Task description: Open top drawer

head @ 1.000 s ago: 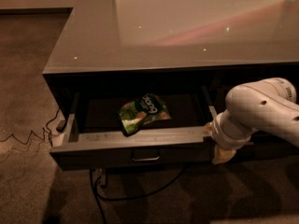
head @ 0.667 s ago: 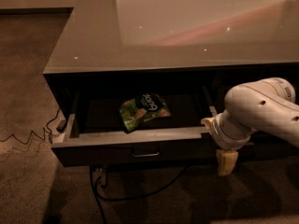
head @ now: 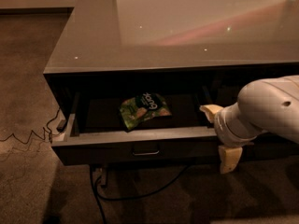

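Note:
The top drawer is a wide dark grey drawer under the counter and stands pulled out, with its small metal pull handle at the centre of the front. A green snack bag lies on its floor. My gripper is at the right end of the drawer front. One pale finger is inside the drawer and the other hangs in front of it, set apart. My white forearm comes in from the right.
A glossy grey countertop overhangs the drawer. Black cables run over the carpet below the drawer, and a thin wire trails off to the left. Carpeted floor lies to the left and in front.
The outer finger has dropped slightly lower in front of the drawer. The drawer stays pulled out about as far as before, and the snack bag has not moved.

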`<state>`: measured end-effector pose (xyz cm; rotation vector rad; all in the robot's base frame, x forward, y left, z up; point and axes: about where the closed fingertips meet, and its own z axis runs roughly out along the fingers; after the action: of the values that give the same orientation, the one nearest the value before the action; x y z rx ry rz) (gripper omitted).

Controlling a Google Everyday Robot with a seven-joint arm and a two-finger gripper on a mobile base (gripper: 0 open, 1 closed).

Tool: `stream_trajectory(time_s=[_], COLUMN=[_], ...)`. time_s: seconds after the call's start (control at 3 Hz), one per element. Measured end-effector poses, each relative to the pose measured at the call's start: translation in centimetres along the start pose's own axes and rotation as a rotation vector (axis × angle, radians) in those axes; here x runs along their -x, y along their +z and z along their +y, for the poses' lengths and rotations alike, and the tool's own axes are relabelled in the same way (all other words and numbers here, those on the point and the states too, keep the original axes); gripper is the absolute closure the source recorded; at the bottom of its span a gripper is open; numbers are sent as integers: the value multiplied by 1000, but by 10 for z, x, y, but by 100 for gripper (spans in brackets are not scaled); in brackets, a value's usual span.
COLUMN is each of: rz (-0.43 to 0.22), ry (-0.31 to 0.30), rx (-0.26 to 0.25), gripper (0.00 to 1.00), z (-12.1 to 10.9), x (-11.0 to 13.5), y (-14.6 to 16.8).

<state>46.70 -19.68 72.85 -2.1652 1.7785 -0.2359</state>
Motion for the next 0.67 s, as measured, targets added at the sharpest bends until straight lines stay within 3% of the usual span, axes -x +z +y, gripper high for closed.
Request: stream_trajectory(time_s=[0.33, 0.67], rz=[-33, -59], ry=[-34, -80], rx=[-78, -124], gripper=[19, 42], z=[-19, -39], x=[9, 23], y=[-23, -26])
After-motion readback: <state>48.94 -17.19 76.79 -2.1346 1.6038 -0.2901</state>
